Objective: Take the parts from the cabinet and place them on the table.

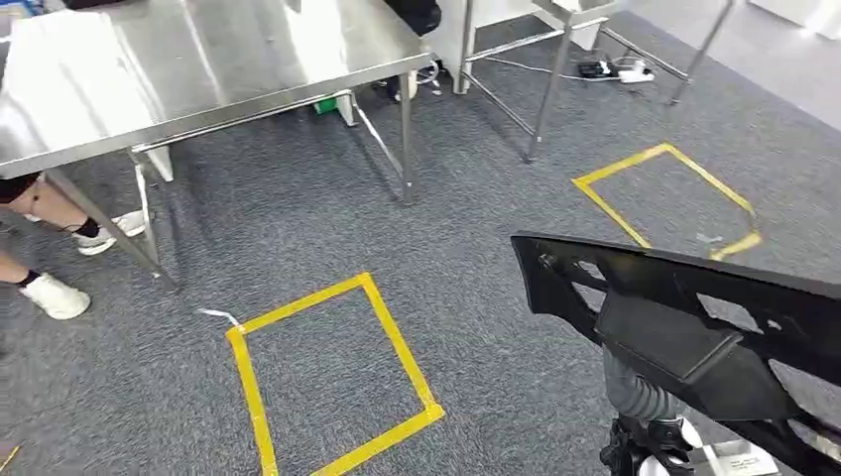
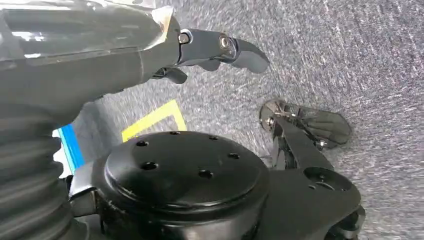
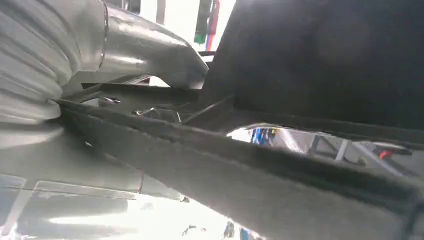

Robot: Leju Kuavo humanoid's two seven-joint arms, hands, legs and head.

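While raised over grey carpet [image 1: 476, 248], black part [image 1: 694, 297] in right hand's [image 3: 150, 50] fingers; left hand [image 2: 215, 50] loose, empty.

The right robot hand [image 3: 120, 55] is seen from the right wrist view as a grey ribbed cover and a thick grey thumb laid against the large black moulded plastic panel with cut-out openings [image 1: 694, 317], which is held by it. In the head view, the ribbed grey wrist [image 1: 640, 395] is raised beneath that panel, at the lower right — the fingers are hidden behind it. The left robot hand [image 2: 215, 50] is seen from the left wrist view hanging over the floor, its dark fingers [image 2: 245, 52] slightly curled, apart from one another and holding nothing.
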